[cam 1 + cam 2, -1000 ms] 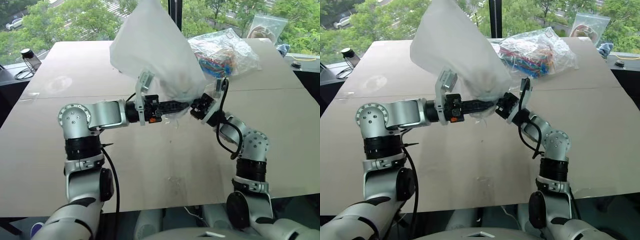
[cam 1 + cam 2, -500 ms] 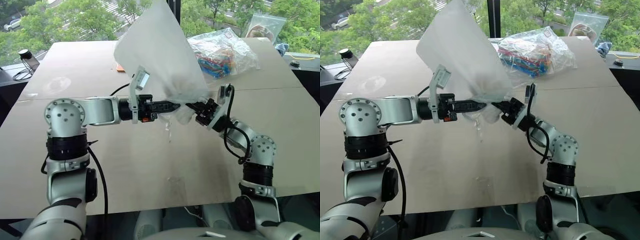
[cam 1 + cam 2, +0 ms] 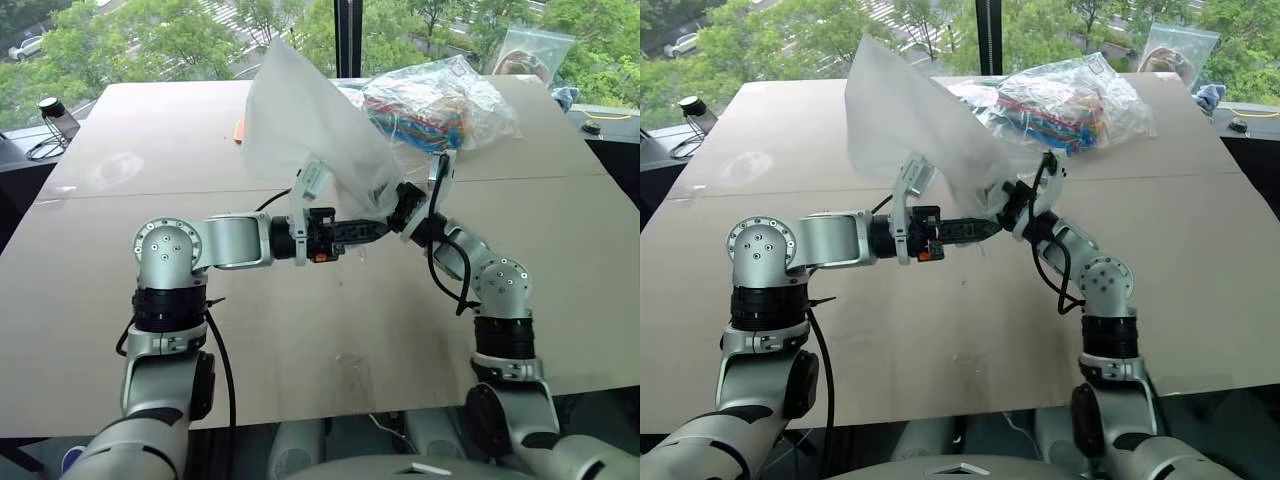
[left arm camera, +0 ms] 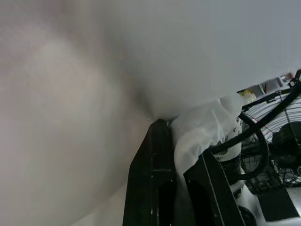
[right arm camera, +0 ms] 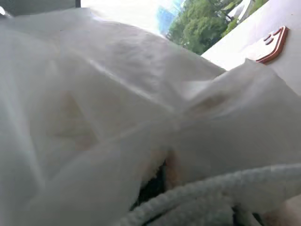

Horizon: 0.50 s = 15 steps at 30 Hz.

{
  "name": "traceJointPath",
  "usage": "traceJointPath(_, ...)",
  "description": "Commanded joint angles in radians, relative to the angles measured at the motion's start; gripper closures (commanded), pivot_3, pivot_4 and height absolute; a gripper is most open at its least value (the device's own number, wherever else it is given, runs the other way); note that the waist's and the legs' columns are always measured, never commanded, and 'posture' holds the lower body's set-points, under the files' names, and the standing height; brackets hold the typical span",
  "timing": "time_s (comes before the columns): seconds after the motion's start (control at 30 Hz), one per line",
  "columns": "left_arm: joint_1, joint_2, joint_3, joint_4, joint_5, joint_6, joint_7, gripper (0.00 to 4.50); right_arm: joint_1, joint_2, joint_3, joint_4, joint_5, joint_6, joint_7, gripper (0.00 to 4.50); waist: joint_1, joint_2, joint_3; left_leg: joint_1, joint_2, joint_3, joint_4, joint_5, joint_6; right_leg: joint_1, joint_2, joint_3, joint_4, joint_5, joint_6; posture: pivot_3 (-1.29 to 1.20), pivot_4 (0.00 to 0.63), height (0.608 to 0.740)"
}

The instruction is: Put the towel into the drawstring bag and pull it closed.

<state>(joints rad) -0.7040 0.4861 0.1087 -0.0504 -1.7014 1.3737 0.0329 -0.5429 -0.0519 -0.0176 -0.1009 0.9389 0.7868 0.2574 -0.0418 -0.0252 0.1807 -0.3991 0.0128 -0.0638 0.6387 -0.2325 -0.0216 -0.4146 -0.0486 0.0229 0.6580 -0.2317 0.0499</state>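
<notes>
Your left pincer (image 3: 372,229) is clamped on the gathered neck of the drawstring bag (image 3: 315,140); in the left wrist view its two black fingers (image 4: 155,179) pinch a fold of the thin white fabric. Your right pincer (image 3: 403,207) meets the same neck from about 3 o'clock, nearly closed, and appears to grip the bag's mouth where a thick white cord (image 5: 207,195) runs across the right wrist view.

The bag is held clear of the desk (image 3: 300,330), its body billowing up toward 11 o'clock from the pincers. You cannot make out the towel, so judge it as probably inside, though the translucent cloth does not confirm that. The mouth looks bunched but not cinched, so pulling the drawstring closed is what remains.

The bag fabric is filmy, semi-translucent and creases softly; the cord is braided, round and matte. At 1 o'clock beyond the bag, a crinkly clear plastic bag of colourful items (image 3: 445,100) lies on the smooth tan desk.
</notes>
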Motion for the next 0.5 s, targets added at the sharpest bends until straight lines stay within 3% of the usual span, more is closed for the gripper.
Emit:
traceJointPath(0.03,-0.006,0.038,0.006,0.013,-0.059,-0.037,0.013,4.5,0.036,-0.092,0.151,-0.105,-0.177,-0.066,0.099,4.48,0.0,0.0,0.0,0.0,0.0,0.0,0.0,0.0,0.0,0.0,0.0,0.0,0.0,0.0,0.0,0.0,0.15,0.74)
traceJointPath(0.07,0.0,0.046,0.001,0.018,-0.054,-0.042,0.018,4.5,0.043,-0.134,0.191,-0.12,-0.228,-0.072,0.114,4.48,0.001,0.0,0.0,0.0,0.0,0.0,0.0,0.0,0.0,0.0,0.0,0.0,0.0,0.0,0.0,0.0,0.15,0.74)
traceJointPath(0.2,0.025,0.041,-0.015,0.026,0.006,-0.061,0.016,4.5,0.057,-0.162,0.2,-0.14,-0.275,-0.068,0.112,2.7,0.001,0.0,0.0,0.0,0.0,0.0,0.0,0.0,0.0,0.0,0.0,0.0,0.0,0.0,0.0,0.0,0.15,0.74)
traceJointPath(0.3,0.049,0.033,-0.023,0.027,0.062,-0.071,-0.008,4.5,0.056,-0.187,0.222,-0.156,-0.339,-0.053,0.106,1.09,0.002,0.0,0.0,0.0,0.0,0.0,0.0,0.0,0.0,0.0,0.0,0.0,0.001,0.0,0.0,0.0,0.15,0.74)
traceJointPath(0.33,0.052,0.037,-0.022,0.029,0.076,-0.072,-0.019,4.5,0.06,-0.203,0.227,-0.174,-0.35,-0.044,0.114,0.79,0.003,0.0,0.0,0.0,0.0,0.0,0.0,0.0,0.0,0.0,0.0,0.0,0.001,0.0,0.0,0.0,0.15,0.74)
traceJointPath(0.5,0.037,0.098,-0.018,0.053,0.209,-0.073,-0.129,4.5,0.102,-0.337,0.204,-0.335,-0.298,0.068,0.202,0.79,0.004,0.0,0.0,0.0,-0.001,-0.001,0.0,0.0,0.0,0.0,0.0,0.0,0.0,0.0,0.0,0.0,0.15,0.74)
